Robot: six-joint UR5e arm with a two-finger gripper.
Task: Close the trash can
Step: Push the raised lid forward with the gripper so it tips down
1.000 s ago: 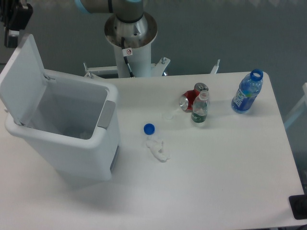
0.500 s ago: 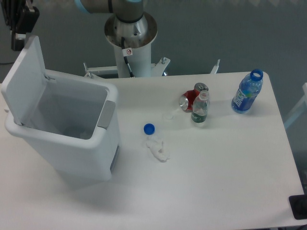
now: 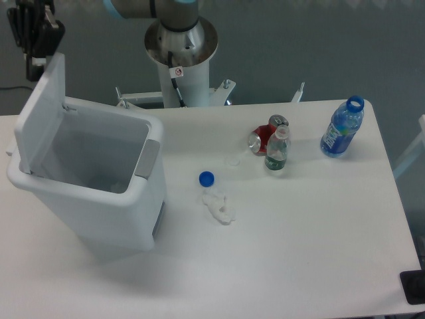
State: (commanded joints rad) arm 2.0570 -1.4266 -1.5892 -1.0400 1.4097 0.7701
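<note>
Trash can (image 3: 89, 189), counter's left edge: lid (image 3: 41, 113) raised, gripper (image 3: 36, 61) behind its top edge; fingers' state cannot be told. Risk: contact slipping off, lid dropping back open.

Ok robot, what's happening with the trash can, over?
Tool behind the raised lid, grip unclear. Trash can open, lid near upright. Nothing blocking the lid's swing.

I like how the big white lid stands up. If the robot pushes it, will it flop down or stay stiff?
The lid looks like a flat, rigid plastic panel, so it probably won't bend. It's hinged at the left side of the trash can and stands nearly upright, so a push from the gripper behind it would likely swing it down. The bin looks nearly empty, so it might slide.
</note>
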